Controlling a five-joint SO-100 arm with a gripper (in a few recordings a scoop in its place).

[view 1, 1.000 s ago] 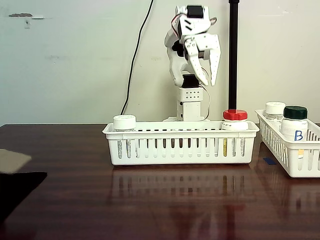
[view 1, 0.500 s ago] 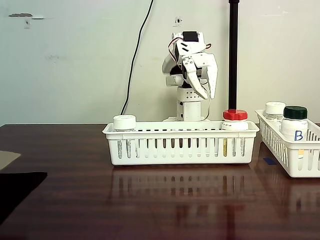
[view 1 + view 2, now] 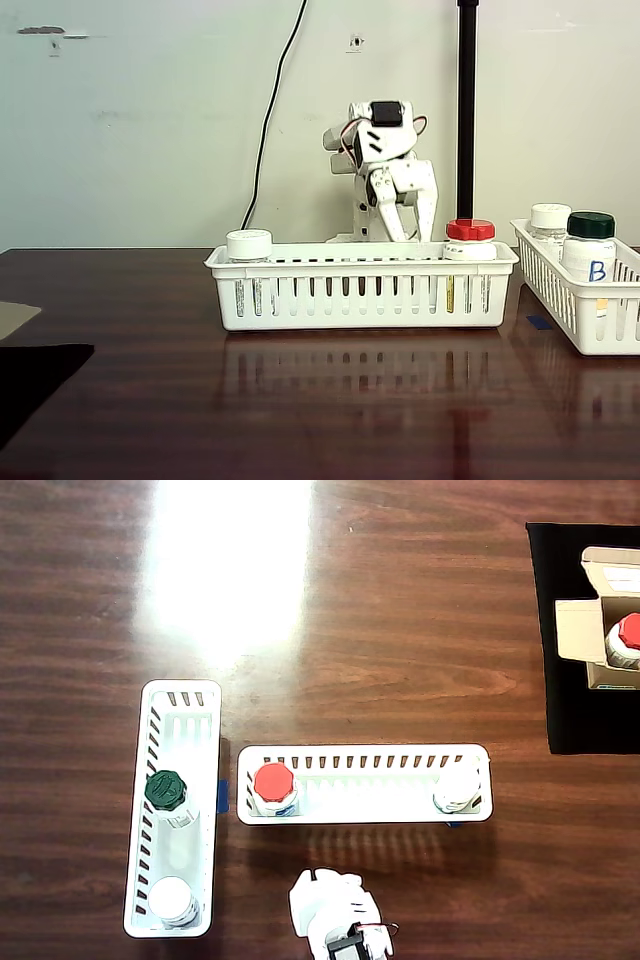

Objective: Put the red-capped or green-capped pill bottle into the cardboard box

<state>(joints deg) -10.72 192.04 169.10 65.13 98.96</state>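
Note:
A red-capped pill bottle (image 3: 470, 232) (image 3: 273, 783) stands at one end of the middle white basket (image 3: 360, 290) (image 3: 365, 752). The green-capped bottle (image 3: 591, 228) (image 3: 166, 791) stands in the other white basket (image 3: 585, 305) (image 3: 181, 689). My gripper (image 3: 406, 234) hangs behind the middle basket, fingers pointing down, closed and empty, a little left of the red cap. The white arm (image 3: 330, 912) shows at the bottom edge of the overhead view. The cardboard box (image 3: 582, 630) sits at the far right on a black mat, holding another red-capped bottle (image 3: 629, 632).
A white-capped bottle (image 3: 249, 244) (image 3: 457, 788) stands at the middle basket's other end, and another (image 3: 551, 217) (image 3: 173, 900) shares the basket with the green one. A black pole (image 3: 466, 110) rises beside the arm. The black mat (image 3: 30, 380) (image 3: 580, 720) edges the dark wooden table.
My gripper has come down from high above the basket to just behind its rim as the arm folded. The tan cardboard edge at the far left has shrunk.

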